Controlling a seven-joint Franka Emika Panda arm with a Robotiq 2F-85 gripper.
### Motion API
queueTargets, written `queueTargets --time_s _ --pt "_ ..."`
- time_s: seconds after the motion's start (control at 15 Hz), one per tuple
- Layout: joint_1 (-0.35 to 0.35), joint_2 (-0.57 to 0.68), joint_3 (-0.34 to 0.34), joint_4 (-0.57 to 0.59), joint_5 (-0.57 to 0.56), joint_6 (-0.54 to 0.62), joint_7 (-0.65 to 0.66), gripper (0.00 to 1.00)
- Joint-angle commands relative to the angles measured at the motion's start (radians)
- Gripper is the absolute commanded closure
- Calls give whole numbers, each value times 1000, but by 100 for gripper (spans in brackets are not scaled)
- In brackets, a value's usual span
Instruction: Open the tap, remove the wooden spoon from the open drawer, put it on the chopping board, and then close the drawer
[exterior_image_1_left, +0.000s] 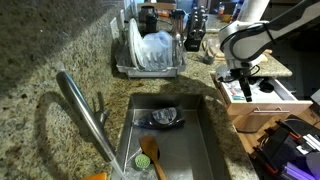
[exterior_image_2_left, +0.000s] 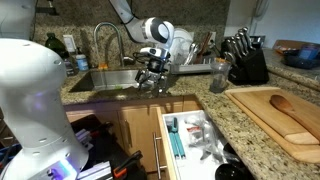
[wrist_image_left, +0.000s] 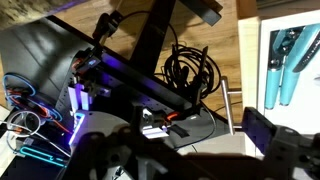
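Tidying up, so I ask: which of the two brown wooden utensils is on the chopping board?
The broad-headed spoon, lying flat on the chopping board by the knife block; the other utensil lies in the sink.

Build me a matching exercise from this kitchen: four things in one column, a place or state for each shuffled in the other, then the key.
Things
1. drawer
2. brown spoon
3. knife block
4. gripper

Place or state
A. lies on the chopping board
B. jaws open, holding nothing
C. pulled out below the counter
D. stands upright on the counter, beyond the board

Pairs: 1-C, 2-A, 3-D, 4-B
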Motion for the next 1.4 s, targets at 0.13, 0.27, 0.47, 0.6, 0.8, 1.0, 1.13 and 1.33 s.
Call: queueTargets --time_s 0.13,0.27,0.47,0.6,0.8,1.0,1.13,1.33 --pt "256 82 -398 -22 94 -3 0 0" --pt "403 151 -568 -64 230 10 -6 0" --pt "422 146 -596 -77 300 -15 -8 0" --pt "522 186 -655 -112 374 -8 -6 0" --pt "556 221 -664 -112 400 -7 -5 0" --pt "668 378 -767 -113 562 -44 0 0" --pt "749 468 -840 -147 682 -63 0 0" --pt "895 643 -950 -196 849 -94 0 0"
